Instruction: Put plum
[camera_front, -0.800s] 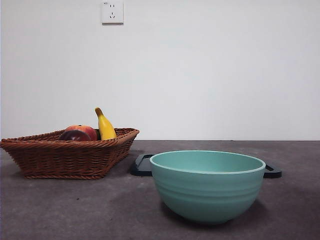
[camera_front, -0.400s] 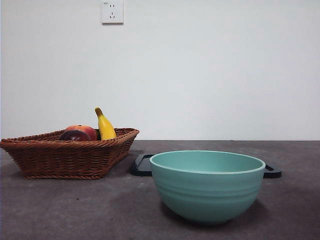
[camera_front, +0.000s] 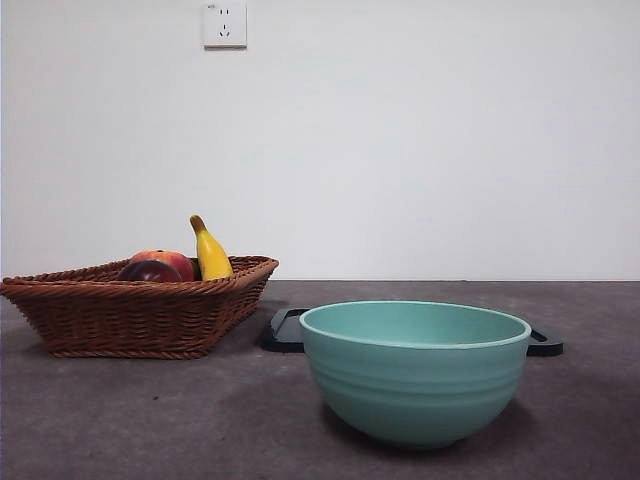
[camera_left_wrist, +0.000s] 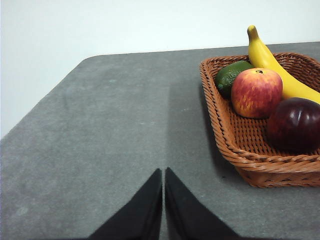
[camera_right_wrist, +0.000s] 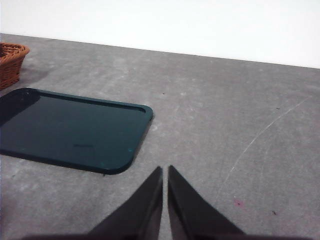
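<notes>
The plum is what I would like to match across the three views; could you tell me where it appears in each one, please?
Front view: the plum peeks over the wicker basket rim, in front of the red-orange fruit.
Left wrist view: the plum lies in the basket, beside the red-orange fruit and the banana.
Right wrist view: not in it; only the basket's corner shows.
Shared landmark: the wicker basket.

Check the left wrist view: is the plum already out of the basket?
No, the plum lies inside the basket, beside the apple and banana.
</notes>
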